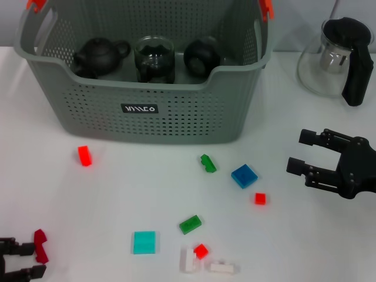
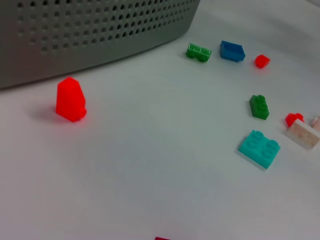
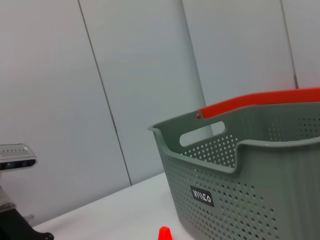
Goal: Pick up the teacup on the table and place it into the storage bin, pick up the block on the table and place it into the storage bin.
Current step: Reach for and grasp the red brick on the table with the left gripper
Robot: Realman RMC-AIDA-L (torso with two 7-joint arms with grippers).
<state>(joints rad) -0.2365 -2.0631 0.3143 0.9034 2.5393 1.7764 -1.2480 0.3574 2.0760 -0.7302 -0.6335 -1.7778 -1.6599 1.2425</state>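
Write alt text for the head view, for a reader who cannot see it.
A grey perforated storage bin holding dark tea ware stands at the back of a white table, with small coloured blocks scattered in front. The open right gripper hovers at the right; the left gripper, low left, is open at a dark red block.

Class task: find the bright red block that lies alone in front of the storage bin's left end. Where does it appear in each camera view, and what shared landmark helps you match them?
Head view: red block on the table below the storage bin, toward its left end.
Left wrist view: red block standing just off the bin's perforated wall.
Right wrist view: only its tip shows at the picture's edge, near the bin.
Shared landmark: the grey perforated bin.
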